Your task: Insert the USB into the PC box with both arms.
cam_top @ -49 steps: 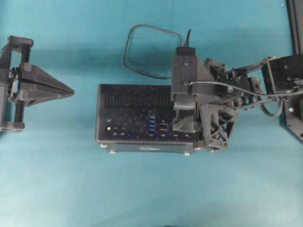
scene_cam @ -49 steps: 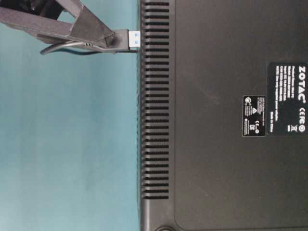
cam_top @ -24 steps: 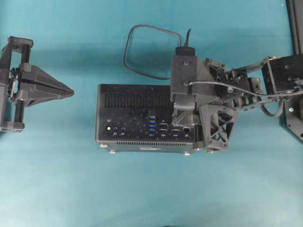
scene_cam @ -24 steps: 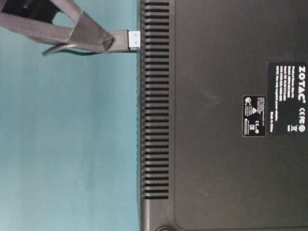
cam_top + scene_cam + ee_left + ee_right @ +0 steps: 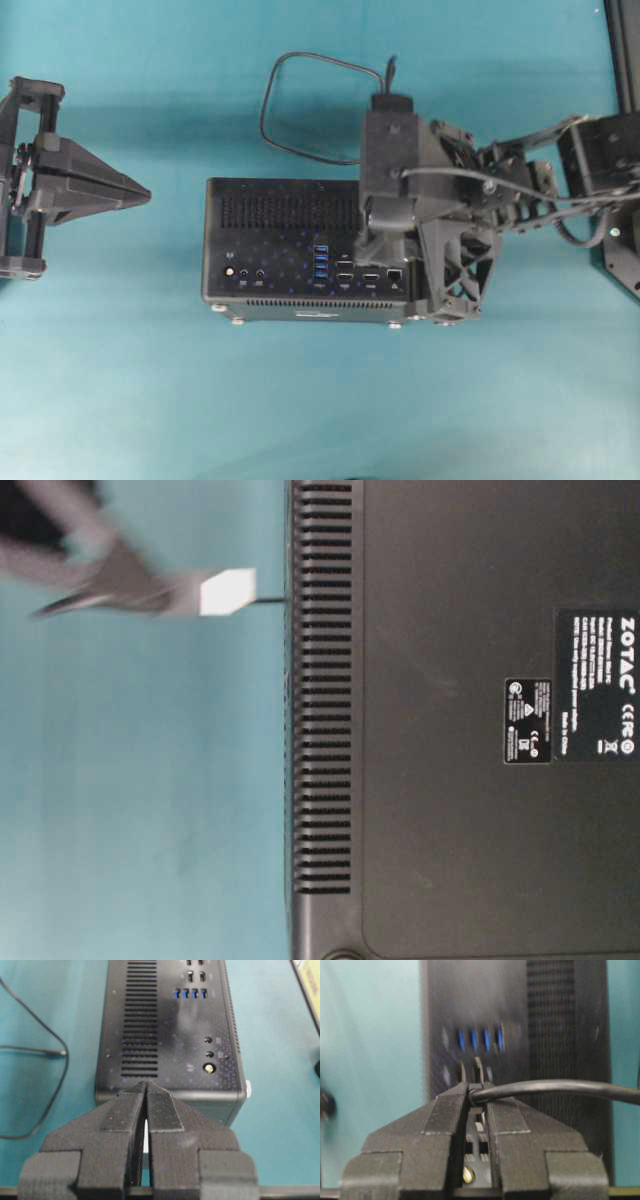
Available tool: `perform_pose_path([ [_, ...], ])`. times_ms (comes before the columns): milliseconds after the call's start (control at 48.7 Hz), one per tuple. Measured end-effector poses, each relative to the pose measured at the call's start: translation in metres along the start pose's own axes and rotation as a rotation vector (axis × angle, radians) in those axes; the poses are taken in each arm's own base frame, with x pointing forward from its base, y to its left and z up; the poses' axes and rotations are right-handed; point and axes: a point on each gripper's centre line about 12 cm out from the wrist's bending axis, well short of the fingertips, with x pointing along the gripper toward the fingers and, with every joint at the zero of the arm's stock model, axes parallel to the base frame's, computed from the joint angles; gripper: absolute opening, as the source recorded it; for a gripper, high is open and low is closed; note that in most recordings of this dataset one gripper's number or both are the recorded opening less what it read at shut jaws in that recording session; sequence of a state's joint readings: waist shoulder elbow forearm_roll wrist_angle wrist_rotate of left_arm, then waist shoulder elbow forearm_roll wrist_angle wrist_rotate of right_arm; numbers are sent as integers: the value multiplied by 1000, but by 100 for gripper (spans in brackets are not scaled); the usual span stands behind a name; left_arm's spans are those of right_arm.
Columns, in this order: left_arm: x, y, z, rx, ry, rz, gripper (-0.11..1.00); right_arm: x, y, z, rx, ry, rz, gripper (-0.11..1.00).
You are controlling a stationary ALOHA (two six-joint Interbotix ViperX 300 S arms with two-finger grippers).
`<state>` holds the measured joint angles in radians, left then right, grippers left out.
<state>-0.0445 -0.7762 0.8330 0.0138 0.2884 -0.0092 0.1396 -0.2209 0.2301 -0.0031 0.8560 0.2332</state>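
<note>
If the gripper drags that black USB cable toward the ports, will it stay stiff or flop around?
Probably floppy: the USB cable lies in a loose loop behind the PC box. Near the right gripper it arcs sideways, so it likely trails. Being thin, it may twist in the grip.

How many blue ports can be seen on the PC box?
4. The blue ports form one short row on the PC box, beside the vent grille and just left of the right gripper. Further ports may be hidden under that gripper.
</note>
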Motion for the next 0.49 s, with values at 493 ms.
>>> perform_pose_path([
  [493,-10,0,-5,1,-20,2,0,31,-12,9,-117,12,-128,9],
])
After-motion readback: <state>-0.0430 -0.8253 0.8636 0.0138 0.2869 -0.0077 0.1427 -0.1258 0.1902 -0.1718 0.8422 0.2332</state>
